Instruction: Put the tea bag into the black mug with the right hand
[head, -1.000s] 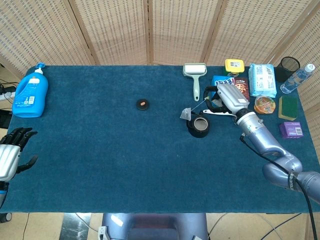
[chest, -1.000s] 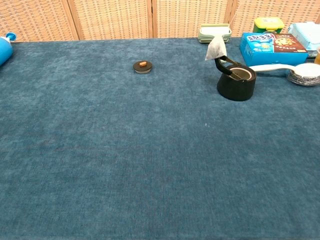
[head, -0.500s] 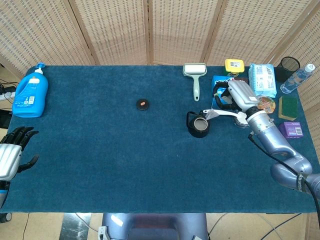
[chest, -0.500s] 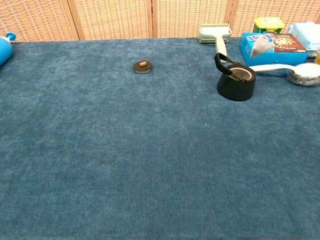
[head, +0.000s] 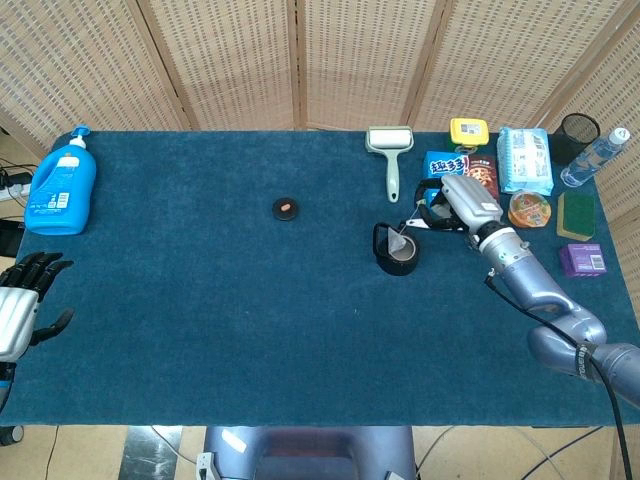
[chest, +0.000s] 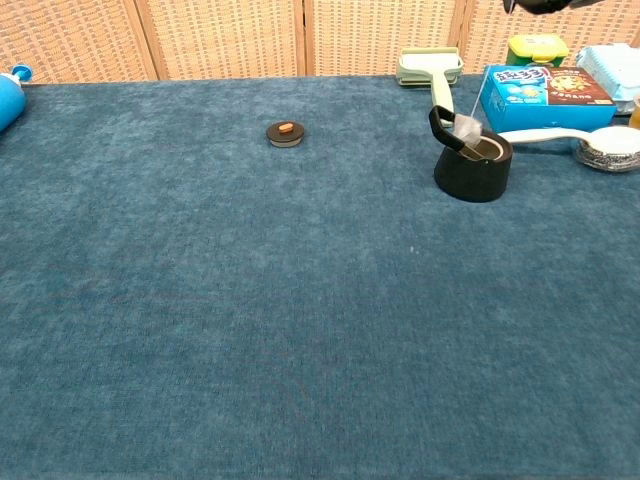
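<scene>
Step in hand: we judged this to be the lowering step, with the tea bag (head: 399, 243) dangling right at the mouth of the black mug (head: 397, 252), right of centre in the head view.
Tea bag: in the chest view it sat at the mug's rim, seemingly partly inside; we could not tell whether it rested on the bottom.
Right hand: the right hand (head: 452, 208) hovered just right of and above the mug, fingers pinched together, apparently on the bag's string.
Left hand: the left hand (head: 20, 305) hovered at the lower left edge of the worktop (head: 200, 300), fingers spread, holding nothing.
Next move: we reckoned it called for sinking the bag fully inside, then letting go.
</scene>
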